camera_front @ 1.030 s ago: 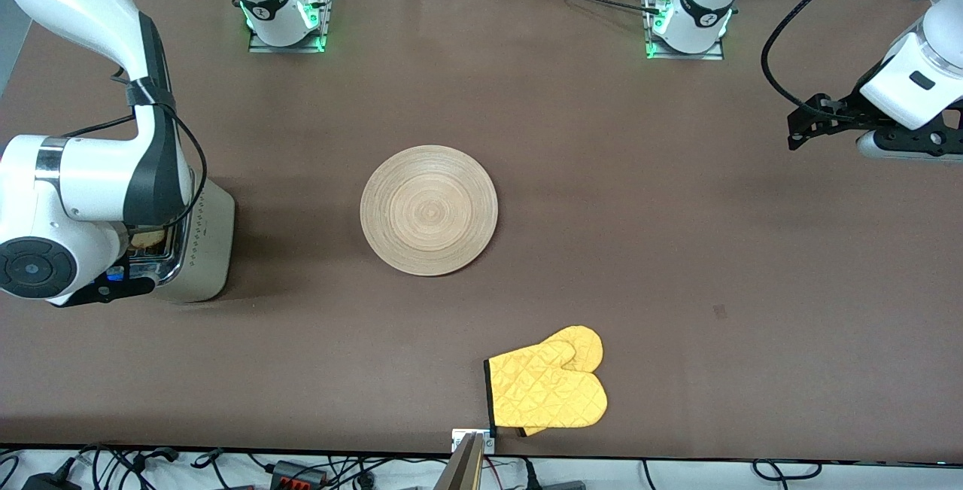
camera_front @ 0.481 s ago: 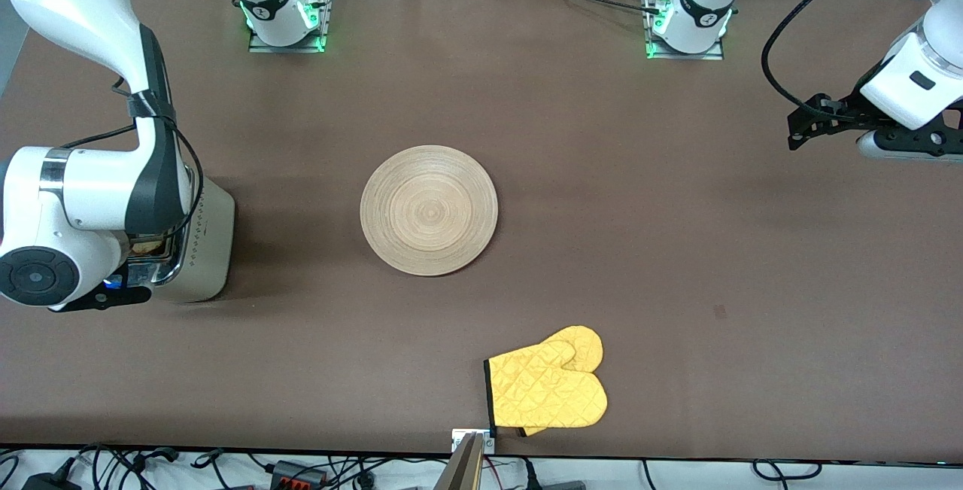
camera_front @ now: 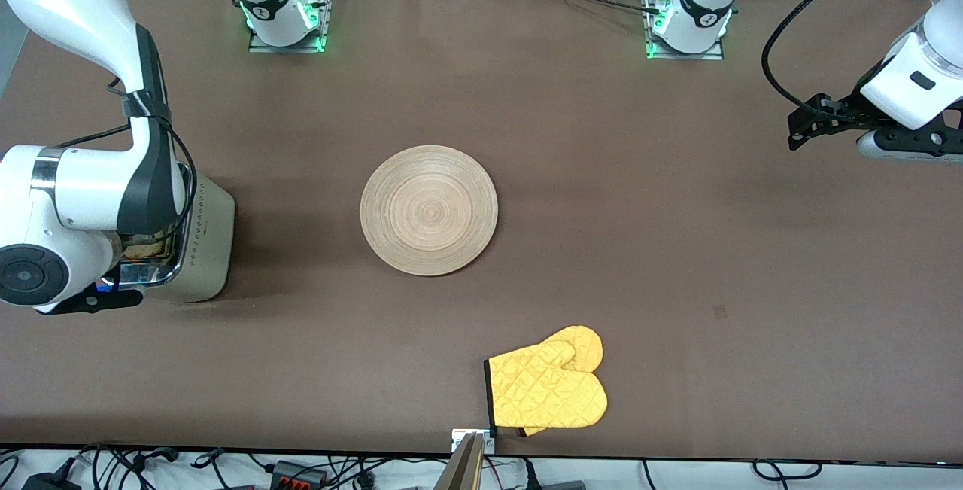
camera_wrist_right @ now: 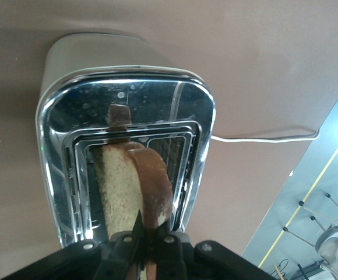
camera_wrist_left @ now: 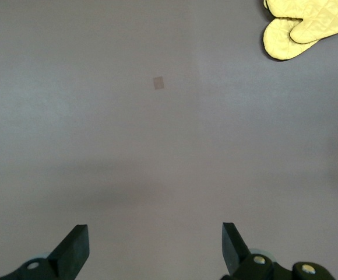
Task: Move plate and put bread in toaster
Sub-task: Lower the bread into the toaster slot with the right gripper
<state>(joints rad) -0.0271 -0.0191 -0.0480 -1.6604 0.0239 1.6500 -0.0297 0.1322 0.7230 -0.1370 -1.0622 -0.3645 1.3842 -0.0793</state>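
Though arm-hidden: bread in toaster

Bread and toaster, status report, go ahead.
Right gripper shut on bread, lowering into toaster slot. Left gripper open, waiting over bare table. Plate clear.

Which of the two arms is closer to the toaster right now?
The right one. The right gripper is directly over the toaster, shut on the bread in a slot. The left gripper waits open over bare table at the left arm's end.

Bread in toaster under right arm; plate mid-table, yellow mitt nearer.
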